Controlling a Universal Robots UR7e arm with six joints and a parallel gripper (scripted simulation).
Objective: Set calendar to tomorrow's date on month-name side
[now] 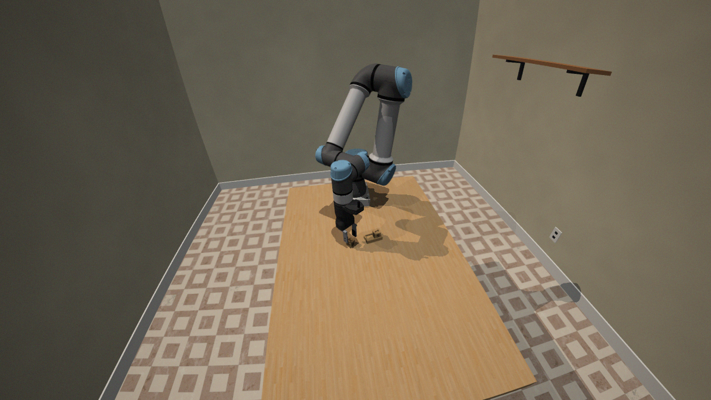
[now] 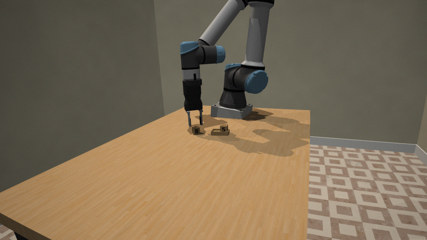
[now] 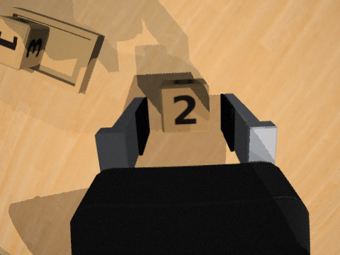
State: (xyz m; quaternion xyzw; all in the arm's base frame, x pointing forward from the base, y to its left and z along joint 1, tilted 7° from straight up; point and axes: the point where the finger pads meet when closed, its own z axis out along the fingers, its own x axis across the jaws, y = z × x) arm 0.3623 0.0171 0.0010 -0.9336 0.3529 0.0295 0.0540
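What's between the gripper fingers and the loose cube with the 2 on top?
No object shows between the fingers and the loose cube; the exterior and wrist views show only bare gaps.

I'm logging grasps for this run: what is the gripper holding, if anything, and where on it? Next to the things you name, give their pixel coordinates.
Nothing is held; the gripper (image 1: 350, 238) (image 2: 195, 125) (image 3: 184, 113) is open above the loose cube (image 1: 351, 241) (image 2: 196, 130) (image 3: 185, 110).

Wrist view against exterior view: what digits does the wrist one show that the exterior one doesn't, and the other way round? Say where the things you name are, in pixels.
Only wrist: a 2 on top of the loose cube (image 2: 195, 130) (image 3: 185, 110), and a 3 on a side of the cube in the tray (image 2: 224, 128) (image 3: 21, 44).
Only exterior: an 8 on the loose cube's side and a 5 on the other's.
Both: the tray (image 2: 219, 133) (image 3: 93, 64), and the open end effector (image 2: 195, 125) (image 3: 184, 113) above the loose cube.
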